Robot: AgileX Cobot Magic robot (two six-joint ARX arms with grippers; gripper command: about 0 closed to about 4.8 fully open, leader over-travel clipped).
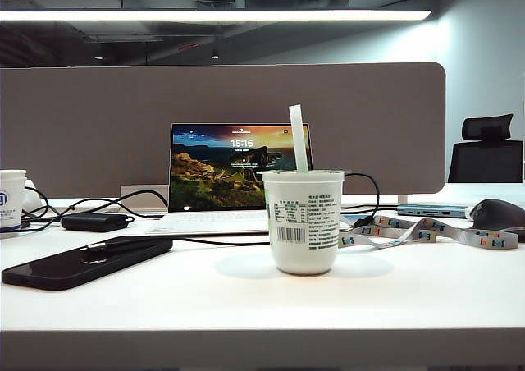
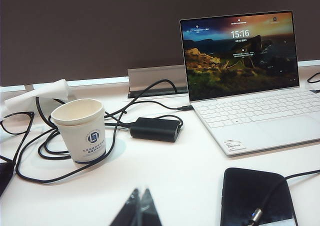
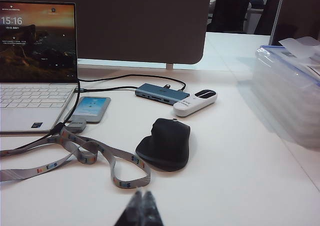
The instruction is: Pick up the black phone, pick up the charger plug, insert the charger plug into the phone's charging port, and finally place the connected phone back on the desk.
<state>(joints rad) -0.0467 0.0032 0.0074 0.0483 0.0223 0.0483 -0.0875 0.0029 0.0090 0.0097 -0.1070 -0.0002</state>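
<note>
The black phone [image 1: 86, 262] lies flat on the white desk [image 1: 246, 309] at the front left; the left wrist view also shows the phone [image 2: 250, 196]. The charger plug [image 2: 256, 215], a small silvery tip on a thin black cable, rests on top of the phone's glass. The charging port is too small to make out. My left gripper [image 2: 141, 192] is shut and empty, hovering over bare desk to one side of the phone. My right gripper [image 3: 142, 193] is shut and empty too, near a lanyard loop. Neither gripper shows in the exterior view.
A yoghurt cup [image 1: 303, 219] with a straw stands at centre front before an open laptop [image 1: 234, 174]. A paper cup [image 2: 82, 131], a matte black box [image 2: 155, 129] and looped cables lie left. A mouse [image 3: 165, 143], lanyard [image 3: 90, 153], hub [image 3: 161, 94] and plastic container [image 3: 290, 96] lie right.
</note>
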